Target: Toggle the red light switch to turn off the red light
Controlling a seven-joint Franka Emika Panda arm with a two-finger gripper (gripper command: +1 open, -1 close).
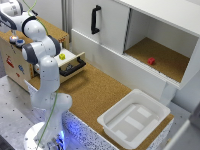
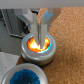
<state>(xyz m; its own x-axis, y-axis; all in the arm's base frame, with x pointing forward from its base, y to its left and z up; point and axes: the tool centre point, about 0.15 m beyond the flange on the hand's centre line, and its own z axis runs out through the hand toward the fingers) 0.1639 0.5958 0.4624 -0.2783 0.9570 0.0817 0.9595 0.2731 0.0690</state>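
Note:
The red light switch (image 2: 39,48) is a round grey-rimmed cap, and its centre, the red light (image 2: 35,45), glows bright orange. In the exterior view it sits on top of the wooden box (image 1: 15,62) at the far left, as a small cap (image 1: 13,38). My gripper (image 2: 39,36) points straight down onto the glowing cap, fingertips close together and nothing held between them. Its tips seem to touch the cap's centre. The exterior view shows the gripper (image 1: 11,33) just above that cap. A like cap with a blue centre (image 2: 22,76) sits beside it.
An open drawer (image 1: 70,62) with a black handle holds a yellow block (image 1: 62,56). A white tray (image 1: 134,117) stands on the cork counter at the exterior view's right. The open cabinet shelf holds a red block (image 1: 151,61). A cabinet door has a black handle (image 1: 95,19).

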